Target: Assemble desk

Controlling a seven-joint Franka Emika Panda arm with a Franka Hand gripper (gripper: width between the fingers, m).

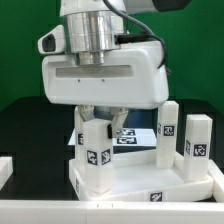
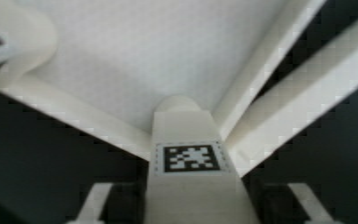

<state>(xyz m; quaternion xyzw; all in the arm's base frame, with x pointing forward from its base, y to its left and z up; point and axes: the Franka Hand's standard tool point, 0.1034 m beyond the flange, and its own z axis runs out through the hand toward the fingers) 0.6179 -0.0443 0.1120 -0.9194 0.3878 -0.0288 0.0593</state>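
Note:
The white rimmed tabletop (image 1: 135,186) lies flat at the front of the exterior view. One white square leg (image 1: 97,152) with a tag stands upright on its corner at the exterior view's left. My gripper (image 1: 100,122) hangs right above that leg, its fingers straddling the leg's top. In the wrist view the leg (image 2: 192,135) rises between the two fingers (image 2: 108,203), and the gripper (image 2: 206,204) is closed on it. The tabletop (image 2: 149,50) lies below it. Two more tagged legs (image 1: 168,125) (image 1: 197,140) stand upright at the exterior view's right.
The marker board (image 1: 134,137) lies flat on the black table behind the tabletop. A white raised edge (image 1: 5,168) shows at the exterior view's far left. The arm's big white body fills the upper middle of the exterior view.

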